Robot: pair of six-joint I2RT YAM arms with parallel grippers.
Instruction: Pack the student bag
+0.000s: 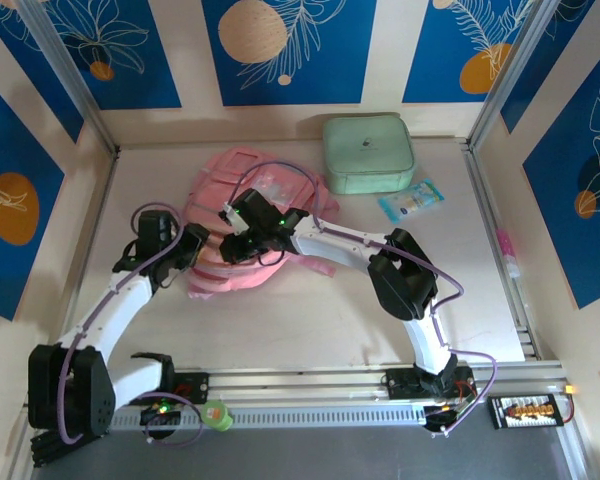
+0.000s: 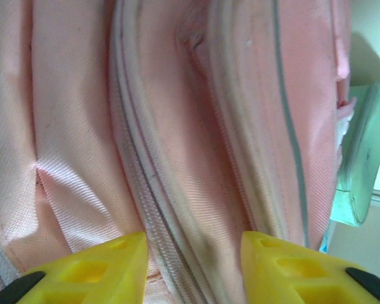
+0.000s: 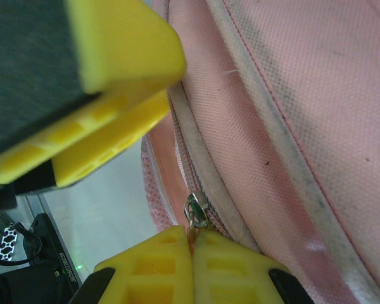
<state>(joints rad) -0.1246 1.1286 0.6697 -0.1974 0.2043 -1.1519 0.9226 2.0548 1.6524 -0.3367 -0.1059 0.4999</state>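
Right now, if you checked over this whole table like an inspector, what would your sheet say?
Surface: pale, smooth table.
Job's things: pink bag lying mid-table under both grippers; zip pull on its edge.
Clutter: green case behind the bag, blue packet near it, small pink object at the table's right edge.
Grippers: left gripper with fingers apart astride a zip seam, grip unclear; right gripper shut on the zip pull.
Cables: purple cables in loose loops, one over the bag.
Surroundings: blue leaf-print walls, metal frame.
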